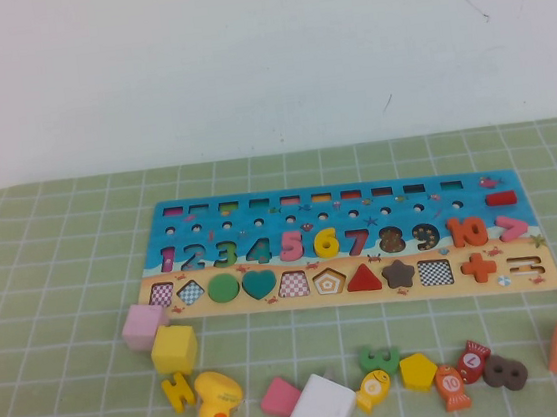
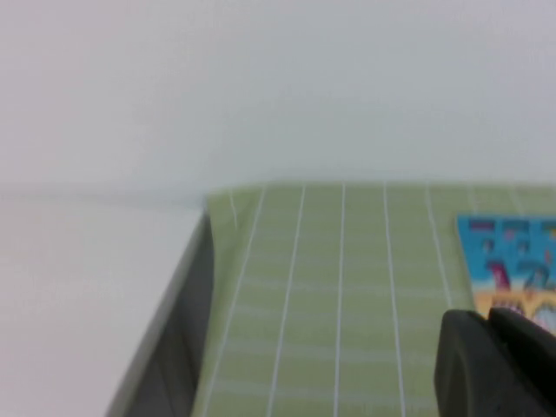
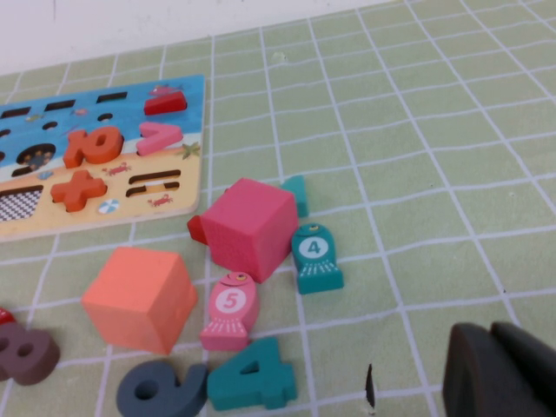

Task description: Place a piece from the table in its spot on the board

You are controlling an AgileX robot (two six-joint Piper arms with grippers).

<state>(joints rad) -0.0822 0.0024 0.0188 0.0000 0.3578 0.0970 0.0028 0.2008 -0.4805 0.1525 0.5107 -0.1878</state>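
Observation:
The board (image 1: 208, 207) lies across the middle of the table (image 1: 67, 293), and its left end shows in the left wrist view (image 2: 508, 252). The yellow "6" piece (image 1: 326, 242) sits in the numeral row on the board, between the pink 5 and the red 7. Neither arm shows in the high view. My left gripper (image 2: 489, 318) is shut and empty, hovering over the mat left of the board's end. My right gripper (image 3: 491, 333) is shut and empty, over bare mat to the right of the loose pieces. The board's right end shows there too (image 3: 187, 113).
Loose pieces line the front of the table: a pink cube (image 1: 142, 326), yellow cube (image 1: 175, 348), yellow H (image 1: 177, 390), duck (image 1: 218, 398), white cube (image 1: 321, 408). Near my right gripper are a magenta cube (image 3: 250, 228), orange cube (image 3: 139, 299) and teal 4 (image 3: 252, 376). The table's left edge (image 2: 201, 261) is close.

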